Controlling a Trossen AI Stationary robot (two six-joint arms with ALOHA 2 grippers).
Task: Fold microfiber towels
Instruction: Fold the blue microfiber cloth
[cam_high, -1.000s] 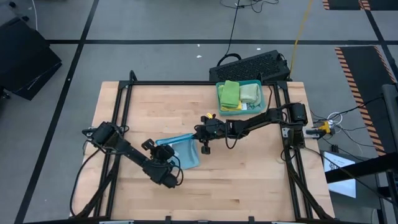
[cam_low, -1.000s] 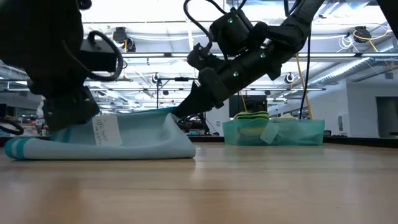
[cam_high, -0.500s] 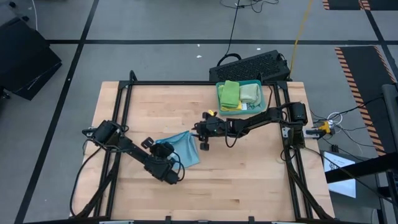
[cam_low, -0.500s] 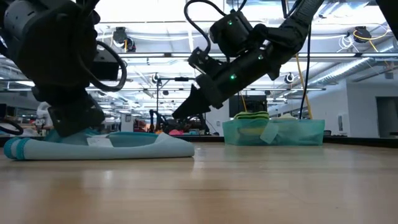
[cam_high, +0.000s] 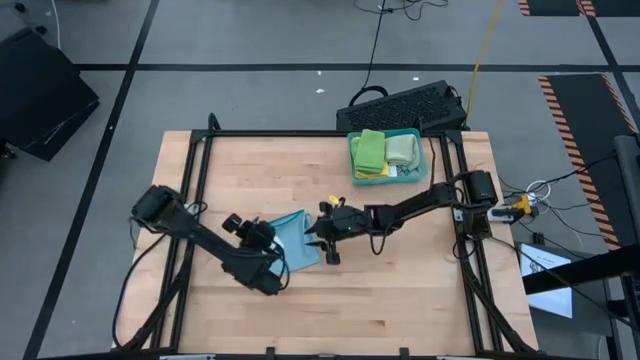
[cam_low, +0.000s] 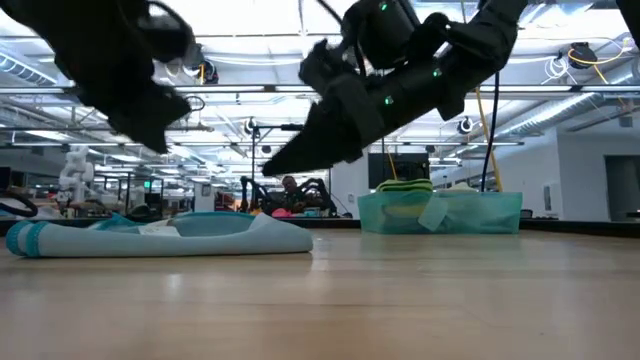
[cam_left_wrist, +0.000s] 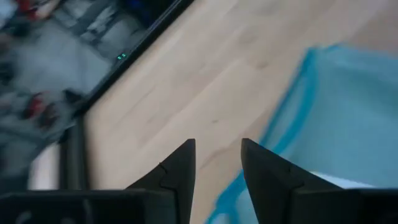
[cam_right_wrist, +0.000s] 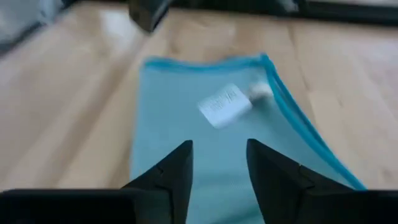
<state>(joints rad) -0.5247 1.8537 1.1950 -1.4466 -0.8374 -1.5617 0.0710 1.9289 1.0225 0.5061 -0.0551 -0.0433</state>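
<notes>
A light blue microfiber towel (cam_high: 298, 242) lies flat on the wooden table, folded over, with a white label (cam_right_wrist: 224, 104) on top. My left gripper (cam_high: 252, 230) hangs open just off the towel's left edge, raised above it (cam_low: 158, 135). My right gripper (cam_high: 318, 238) is open at the towel's right edge and points slanting down over the cloth (cam_right_wrist: 211, 130). Neither touches it. More towels, bright green (cam_high: 370, 150) and pale green (cam_high: 402, 150), lie in a teal tray (cam_high: 418, 160) at the back right.
A black frame rail (cam_high: 300, 133) runs round the table top. A black case (cam_high: 405, 105) sits beyond the far edge, behind the tray (cam_low: 440, 212). Bare wood lies near the front edge and at the far left.
Both grippers have let go of the blue towel. Its lifted upper layer has dropped and now lies flat on the lower one. My left gripper has risen clear of the cloth and rolled. My right gripper has moved a little toward the near edge.
</notes>
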